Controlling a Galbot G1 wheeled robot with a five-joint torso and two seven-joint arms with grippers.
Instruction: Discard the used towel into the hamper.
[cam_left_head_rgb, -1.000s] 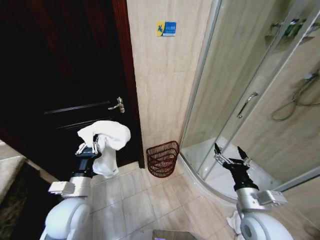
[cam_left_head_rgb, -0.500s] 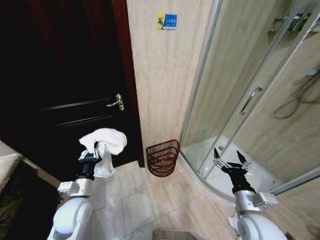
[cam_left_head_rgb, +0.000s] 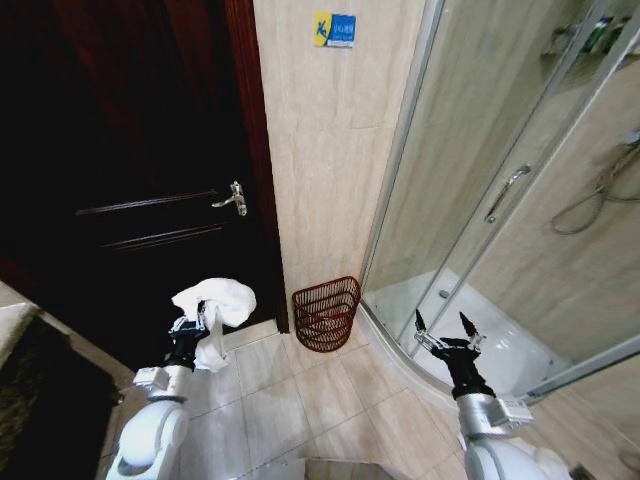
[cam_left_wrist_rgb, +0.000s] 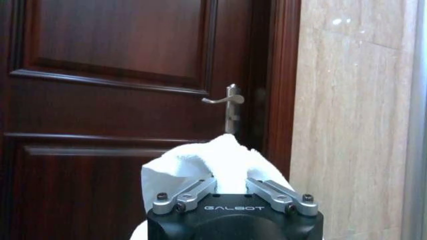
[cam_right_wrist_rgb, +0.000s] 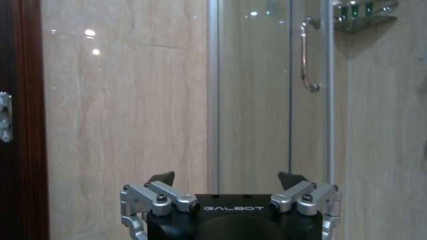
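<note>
In the lower left of the head view, the left end effector (cam_left_head_rgb: 190, 322) is raised upright, clenched on a white towel (cam_left_head_rgb: 217, 300) that bunches over its fingers and droops down one side. In the left wrist view the same towel (cam_left_wrist_rgb: 207, 162) rises between the two metal fingers (cam_left_wrist_rgb: 190, 192), in front of a dark wooden door (cam_left_wrist_rgb: 113, 100) with a silver lever handle (cam_left_wrist_rgb: 227, 102).

The hamper (cam_left_head_rgb: 326, 314), a dark red-brown basket of open slats, stands on the tiled floor (cam_left_head_rgb: 300, 395) at lower centre, against the beige wall (cam_left_head_rgb: 330, 170), between the door frame and the curved glass shower enclosure (cam_left_head_rgb: 480, 200). It is apart from the towel, to the right of it in the frame.

At lower right the right end effector (cam_left_head_rgb: 444, 338) points up, its fingers spread and holding nothing, in front of the shower base. The right wrist view shows those fingers (cam_right_wrist_rgb: 160, 192) wide apart.
</note>
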